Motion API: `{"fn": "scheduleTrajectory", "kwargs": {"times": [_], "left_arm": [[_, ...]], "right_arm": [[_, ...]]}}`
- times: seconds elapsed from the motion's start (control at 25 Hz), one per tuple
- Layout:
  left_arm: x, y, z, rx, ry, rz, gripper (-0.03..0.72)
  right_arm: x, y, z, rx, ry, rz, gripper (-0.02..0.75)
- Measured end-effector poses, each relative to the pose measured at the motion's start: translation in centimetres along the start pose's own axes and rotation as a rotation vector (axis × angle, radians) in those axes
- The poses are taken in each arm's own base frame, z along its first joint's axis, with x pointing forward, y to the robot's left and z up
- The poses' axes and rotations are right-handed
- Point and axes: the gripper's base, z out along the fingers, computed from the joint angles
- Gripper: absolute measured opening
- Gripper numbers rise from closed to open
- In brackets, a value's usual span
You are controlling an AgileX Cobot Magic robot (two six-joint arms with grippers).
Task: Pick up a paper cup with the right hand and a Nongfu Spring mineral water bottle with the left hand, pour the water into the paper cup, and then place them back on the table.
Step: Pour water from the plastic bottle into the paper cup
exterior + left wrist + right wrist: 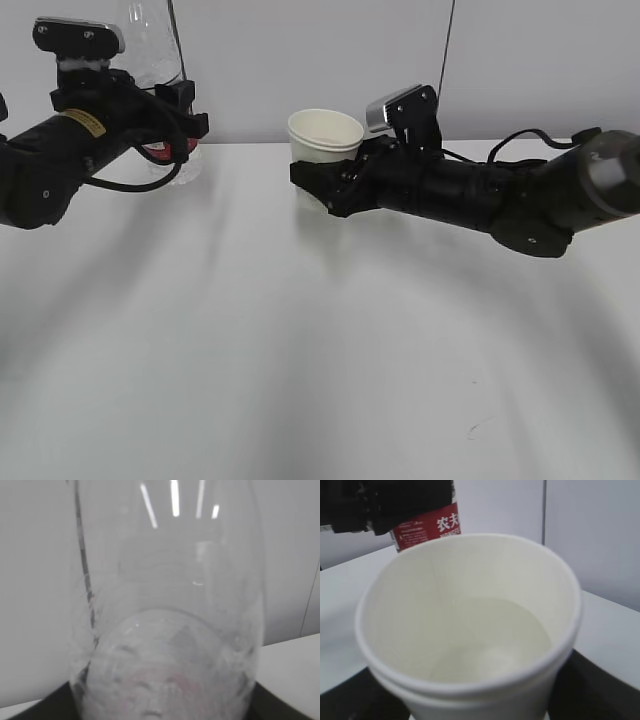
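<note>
Now right gripper (318, 186) pinching paper cup (325, 135) upright; left gripper (185, 125) clamping bottle (152, 45) at label, apart.

Frontal slanted exterior; wrist close-ups (sharing the bottle (427, 527)).

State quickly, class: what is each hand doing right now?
Left hand: closed on the Nongfu Spring mineral water bottle.
Right hand: closed on the paper cup.

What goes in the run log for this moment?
left hand: holding bottle upright | right hand: holding paper cup | water: in cup | both apart
</note>
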Motion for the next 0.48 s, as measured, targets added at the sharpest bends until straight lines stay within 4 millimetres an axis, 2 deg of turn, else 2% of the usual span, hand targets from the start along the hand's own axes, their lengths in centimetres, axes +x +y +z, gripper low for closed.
{"fn": "scheduleTrajectory", "kwargs": {"times": [0.48], "left_arm": [[0.0,-0.1,0.0,0.006,0.002,0.004,0.337]], "right_arm": [[0.0,-4.2,-2.4,0.112,-0.010,0.010,0.510]]}}
